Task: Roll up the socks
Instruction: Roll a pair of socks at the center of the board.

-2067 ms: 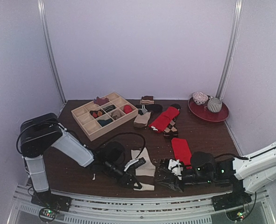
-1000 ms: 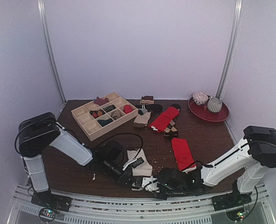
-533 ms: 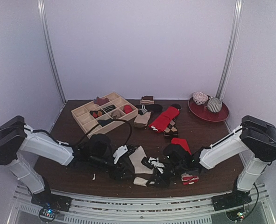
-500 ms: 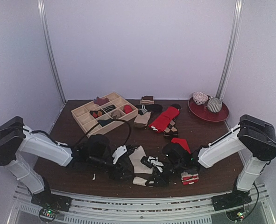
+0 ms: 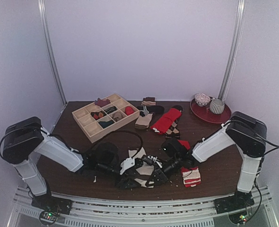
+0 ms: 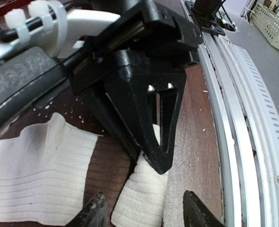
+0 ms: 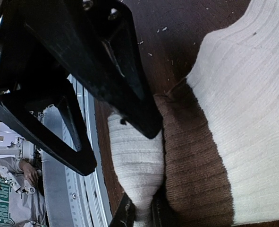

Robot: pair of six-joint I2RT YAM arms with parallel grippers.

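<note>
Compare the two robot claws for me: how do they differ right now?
The left gripper stands open, fingers apart; the right gripper is shut, pinching the end of the cream sock. The left gripper only straddles that end without clamping it, while the right gripper grips it. Both sit low over the same sock, tips facing each other.
</note>
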